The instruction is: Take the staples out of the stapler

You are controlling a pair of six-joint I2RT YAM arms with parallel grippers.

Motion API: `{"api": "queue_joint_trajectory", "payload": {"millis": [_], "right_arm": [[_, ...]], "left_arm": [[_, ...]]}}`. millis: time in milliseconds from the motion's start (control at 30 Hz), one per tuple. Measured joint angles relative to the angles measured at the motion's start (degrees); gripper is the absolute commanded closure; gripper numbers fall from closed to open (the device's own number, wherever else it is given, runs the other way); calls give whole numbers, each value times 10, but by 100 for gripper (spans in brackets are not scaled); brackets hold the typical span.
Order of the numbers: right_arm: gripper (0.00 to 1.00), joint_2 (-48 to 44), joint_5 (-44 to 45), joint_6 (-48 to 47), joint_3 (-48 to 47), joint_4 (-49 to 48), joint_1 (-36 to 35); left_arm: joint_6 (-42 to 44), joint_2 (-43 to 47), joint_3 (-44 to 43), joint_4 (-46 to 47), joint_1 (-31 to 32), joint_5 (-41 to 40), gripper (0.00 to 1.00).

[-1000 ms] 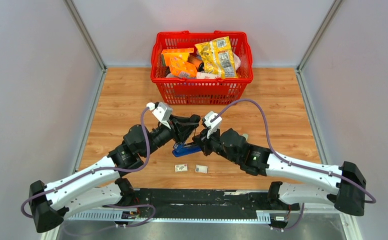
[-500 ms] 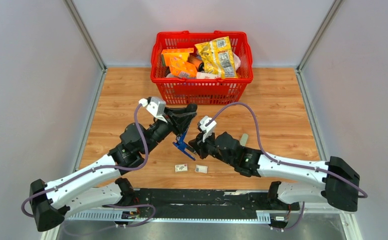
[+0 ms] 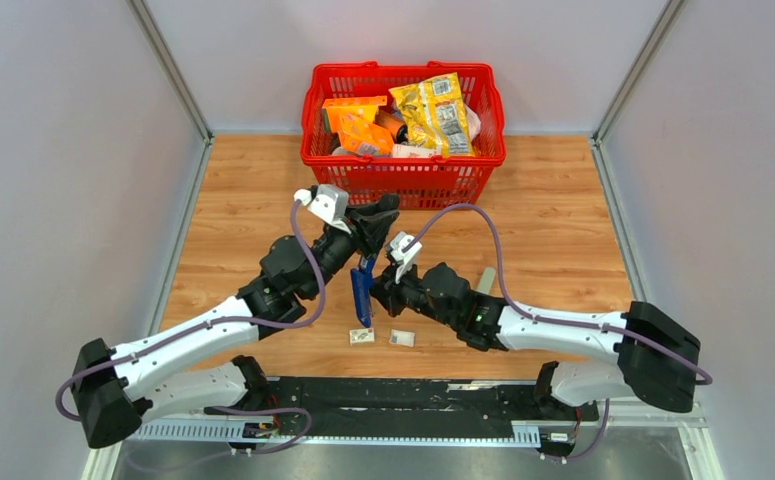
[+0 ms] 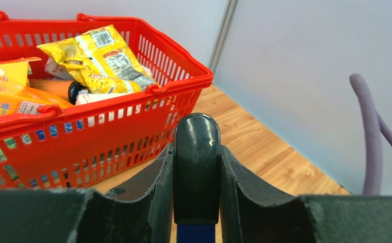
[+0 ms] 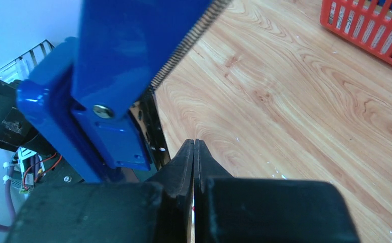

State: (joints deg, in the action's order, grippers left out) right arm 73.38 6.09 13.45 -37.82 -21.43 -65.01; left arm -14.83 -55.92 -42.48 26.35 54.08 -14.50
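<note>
Black end of the stapler (image 4: 196, 131) pinched tight in the left gripper (image 4: 196, 157). Blue end down, upright over the middle of the wooden table (image 3: 563, 200). Just right of it, the right gripper (image 5: 194, 152), fingers pressed together, nothing between.

Glossy blue stapler (image 5: 118, 66) — seemingly plastic (black end smooth) — wood-grain table (image 5: 295, 101).

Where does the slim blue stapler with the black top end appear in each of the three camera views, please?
Top external: slim blue, black-ended stapler at centre, between the two arms.
Left wrist: stapler bottom centre, black end up.
Right wrist: stapler upper left, close up.
Shared landmark: red plastic basket, in all three.
</note>
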Motion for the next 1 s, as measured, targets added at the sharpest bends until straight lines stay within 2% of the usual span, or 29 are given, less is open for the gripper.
{"api": "queue_joint_trajectory", "payload": {"millis": [667, 1000], "right_arm": [[100, 107, -81, 20, 36, -173, 79], [100, 101, -90, 20, 42, -173, 85]], "left_arm": [[-16, -149, -41, 40, -85, 25, 100], [-18, -148, -42, 39, -85, 43, 100]]}}
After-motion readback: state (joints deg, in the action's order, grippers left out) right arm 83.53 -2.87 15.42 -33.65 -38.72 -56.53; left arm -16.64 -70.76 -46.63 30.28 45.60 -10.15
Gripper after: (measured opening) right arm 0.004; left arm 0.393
